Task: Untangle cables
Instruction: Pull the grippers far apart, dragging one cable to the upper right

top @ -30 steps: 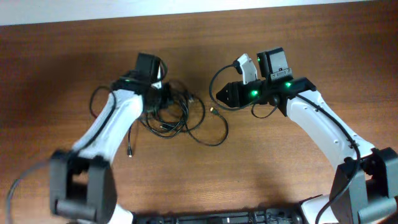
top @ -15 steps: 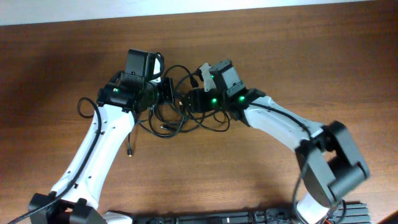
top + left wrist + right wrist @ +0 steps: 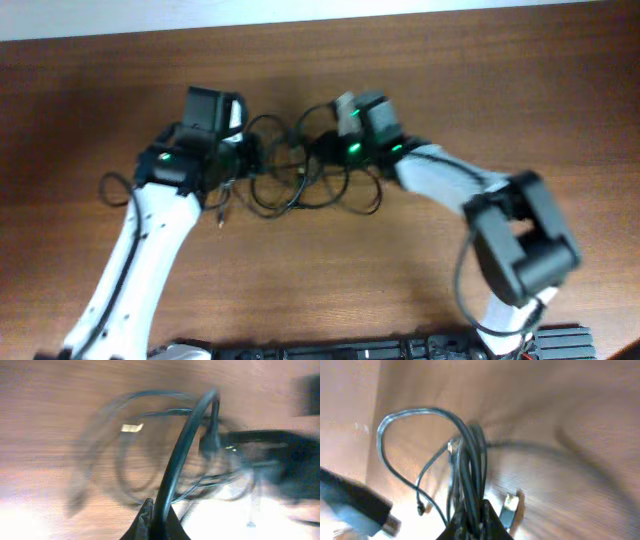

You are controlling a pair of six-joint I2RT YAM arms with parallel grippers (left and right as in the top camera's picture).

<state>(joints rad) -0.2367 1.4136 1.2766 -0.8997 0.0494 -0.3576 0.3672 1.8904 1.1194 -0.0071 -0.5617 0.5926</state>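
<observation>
Left wrist view is blurry. The left gripper (image 3: pixel 152 522) sits at the bottom of the picture. Its two fingers are pressed close together, and they pinch one black cord of the cables (image 3: pixel 186 442). That cord runs up from the fingers in a curve and bends over at the top. Behind it, more thin loops lie on the brown counter (image 3: pixel 45 420). A small gold plug (image 3: pixel 132 427) shows among the loops.

In the right wrist view, the right gripper (image 3: pixel 474 522) is also at the bottom of the picture. Its fingers are close together and pinch a bunch of cords that run side by side up from the tips. One thin loop swings out to the left of the bunch. A small silver plug (image 3: pixel 510 505) shows just right of the fingers.

From overhead, the two grippers face each other near the far middle of the counter. The cables are between them and a little nearer the robot. They make a messy pile of loops that cross over each other. The loops reach both grippers. One cord end pokes out of the pile beside the left arm (image 3: pixel 150 250).
</observation>
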